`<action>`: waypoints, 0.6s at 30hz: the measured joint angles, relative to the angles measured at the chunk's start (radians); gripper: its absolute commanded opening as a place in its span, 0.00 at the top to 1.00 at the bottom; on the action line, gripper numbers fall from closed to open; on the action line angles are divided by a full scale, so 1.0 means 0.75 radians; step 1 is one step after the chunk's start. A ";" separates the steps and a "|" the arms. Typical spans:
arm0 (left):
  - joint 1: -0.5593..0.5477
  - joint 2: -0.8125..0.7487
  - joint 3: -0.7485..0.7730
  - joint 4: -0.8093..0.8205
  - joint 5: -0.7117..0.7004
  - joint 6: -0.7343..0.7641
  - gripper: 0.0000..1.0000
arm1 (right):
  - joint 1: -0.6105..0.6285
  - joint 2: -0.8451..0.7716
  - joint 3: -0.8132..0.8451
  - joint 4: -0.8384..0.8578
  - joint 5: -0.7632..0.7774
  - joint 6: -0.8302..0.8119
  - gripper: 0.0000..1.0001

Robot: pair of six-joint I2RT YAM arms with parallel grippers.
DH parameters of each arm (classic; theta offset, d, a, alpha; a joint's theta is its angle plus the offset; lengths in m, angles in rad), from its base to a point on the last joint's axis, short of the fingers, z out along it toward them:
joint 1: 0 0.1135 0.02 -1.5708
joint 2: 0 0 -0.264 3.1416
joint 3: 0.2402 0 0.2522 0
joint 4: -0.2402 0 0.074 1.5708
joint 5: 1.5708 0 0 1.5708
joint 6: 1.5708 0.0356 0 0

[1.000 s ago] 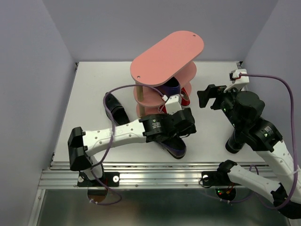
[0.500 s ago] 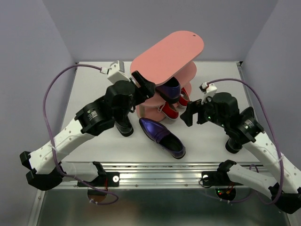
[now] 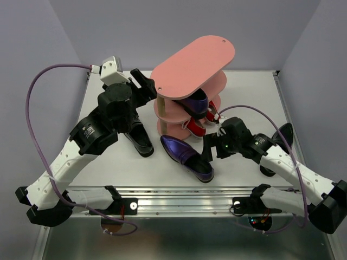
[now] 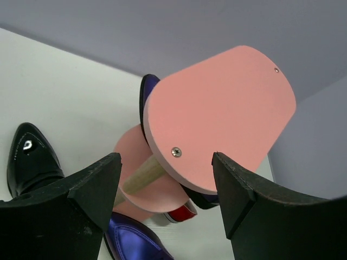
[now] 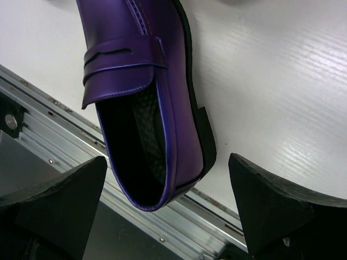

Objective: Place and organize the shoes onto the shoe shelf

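- Plainly, the left gripper [image 4: 166, 157] stands wide open with nothing between its fingers. It is raised just off the left end of the shoe shelf [image 4: 227, 108], facing the edge of its top board.
- The right gripper [image 5: 168, 158] is spread even wider and also holds nothing. It hangs low in front of the shoe shelf, directly over the heel end of a purple loafer [image 5: 141, 81] and clear of it.
- That purple loafer sits on its sole on the table [image 3: 108, 92] in front of the shelf. Its toe points toward the shelf and its heel lies near the metal rail [image 3: 179, 197].
- A second purple loafer [image 3: 194, 102] rests on the shelf's middle board, partly hidden under the top one.
- The red sneakers [image 3: 196, 128] sit side by side on the shelf's bottom board, white soles outward.
- A black loafer [image 3: 138, 138] lies on the table just left of the shelf.
- Right of the shelf, beyond the right arm, is a dark pointed shape [image 3: 284, 134]. It looks like another black shoe, though I cannot be sure.
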 measured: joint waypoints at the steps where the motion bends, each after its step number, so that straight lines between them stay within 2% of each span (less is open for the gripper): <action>1: 0.021 -0.001 0.003 0.001 -0.002 0.017 0.21 | 0.008 0.012 -0.009 0.000 0.003 0.015 0.05; 9: 0.114 0.001 0.003 0.010 0.014 0.089 0.21 | 0.093 0.165 -0.069 0.028 0.085 0.099 0.19; 15: 0.158 0.009 0.002 0.011 0.052 0.104 0.21 | 0.144 0.260 -0.086 0.087 0.120 0.124 0.37; 16: 0.165 0.009 0.001 0.012 0.059 0.105 0.21 | 0.146 0.269 -0.086 0.101 0.123 0.126 0.52; 18: 0.173 0.009 -0.001 0.019 0.071 0.106 0.21 | 0.151 0.281 -0.086 0.124 0.124 0.124 0.75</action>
